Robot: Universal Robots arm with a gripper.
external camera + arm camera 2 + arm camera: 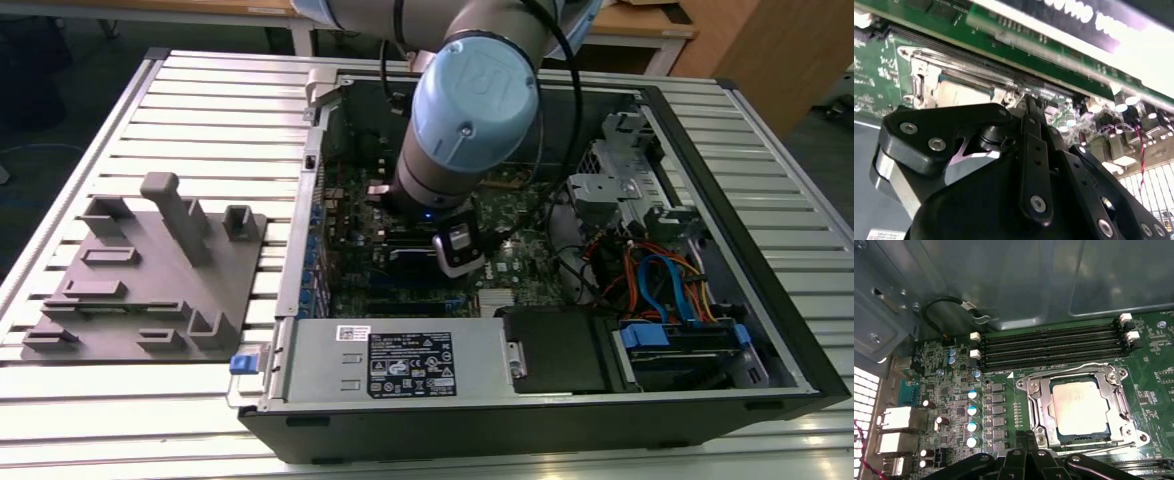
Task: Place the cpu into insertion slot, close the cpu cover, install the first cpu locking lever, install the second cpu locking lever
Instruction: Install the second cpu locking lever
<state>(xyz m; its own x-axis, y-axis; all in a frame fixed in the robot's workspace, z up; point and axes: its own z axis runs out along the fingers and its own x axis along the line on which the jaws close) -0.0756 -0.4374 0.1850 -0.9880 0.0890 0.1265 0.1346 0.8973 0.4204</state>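
The cpu (pixel 1079 410) lies flat in the insertion slot (pixel 1126 432), its pale metal top showing through the window of the cpu cover (pixel 1038 405), which lies down over it. One thin wire lever (pixel 1084 368) runs along the side by the memory slots. Another lever (pixel 1104 448) runs along the opposite side. My gripper (pixel 1031 440) sits just off the socket's corner with its black fingers pressed together and nothing seen between them. In the second wrist view the gripper (pixel 1030 107) hovers close over the cover (pixel 921 75) and the cpu (pixel 961 95).
Long black memory slots (pixel 1054 342) lie beside the socket, and a row of capacitors (pixel 973 417) stands nearby. The open case holds a power supply (pixel 387 365) and a drive cage with cables (pixel 667 280). A grey fixture tray (pixel 147 270) sits at the exterior view's left.
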